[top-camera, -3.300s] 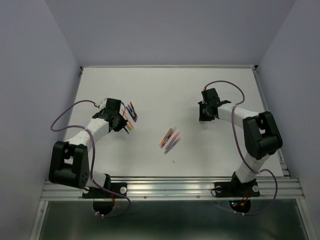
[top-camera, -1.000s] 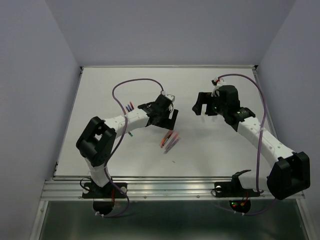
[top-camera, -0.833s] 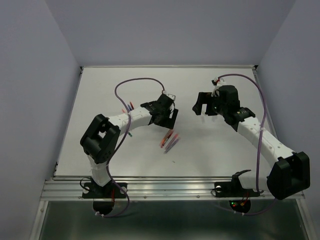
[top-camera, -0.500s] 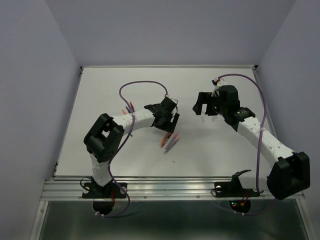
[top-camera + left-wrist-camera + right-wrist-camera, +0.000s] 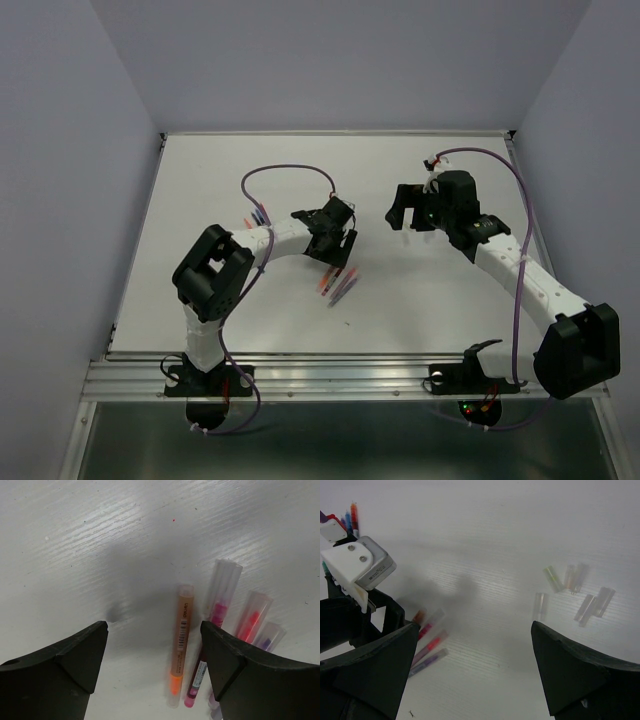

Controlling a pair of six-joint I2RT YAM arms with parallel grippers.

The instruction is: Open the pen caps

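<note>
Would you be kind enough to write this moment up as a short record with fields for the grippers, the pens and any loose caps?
Left gripper: open, low over the orange pen, which is not gripped
Right gripper: open, empty, above the table
Middle pen group: orange, pink, red and purple pens side by side
Left pen group: several pens beyond the left arm, partly hidden
Loose clear pieces: several short tubes near the right gripper, probably removed caps; blurred
</note>
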